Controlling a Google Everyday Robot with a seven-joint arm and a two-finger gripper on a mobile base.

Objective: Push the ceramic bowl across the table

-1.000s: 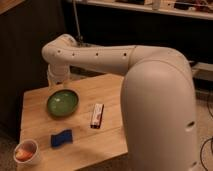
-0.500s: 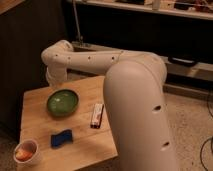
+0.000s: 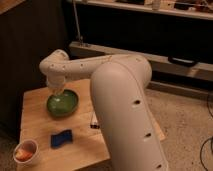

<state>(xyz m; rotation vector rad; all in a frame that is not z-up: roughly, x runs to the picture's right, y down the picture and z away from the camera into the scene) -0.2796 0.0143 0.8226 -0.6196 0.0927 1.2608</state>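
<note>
**Dim room, pincer (image 3: pixel 59 91) at the far rim of the ceramic bowl (image 3: pixel 63 104)**

Dark shelving (image 3: pixel 150 32) runs along the back of the room. A pale ledge (image 3: pixel 165 59) sits below it, and a speckled floor (image 3: pixel 187 120) lies to the right. In front stands 1 small, light wooden desk (image 3: pixel 37 117) with a plank-grained top.

The ceramic bowl is wide, shallow and green, with a darker rim. It sits upright on the far half of the desk, nearer the left side than the right.

1 white arm (image 3: pixel 125 110) fills the middle of the view. Its thick near segment rises from the lower right and bends at the top. A thinner segment then reaches left over the desk to a rounded joint (image 3: pixel 55 65), and the wrist drops down from there. The pincer hangs at the end of that wrist, right at the far-left rim of the ceramic bowl. I cannot tell whether it touches the rim or stops just short of it. The pincer is together.

3 other things lie on the desk:
- A blue sponge (image 3: pixel 61 138) lies in front of the ceramic bowl, apart from it.
- A small white bowl (image 3: pixel 26 151) with orange contents stands at the near-left corner, well apart from the green one.
- A small flat box (image 3: pixel 93 120) lies to the right of the ceramic bowl, mostly hidden behind the arm.
</note>
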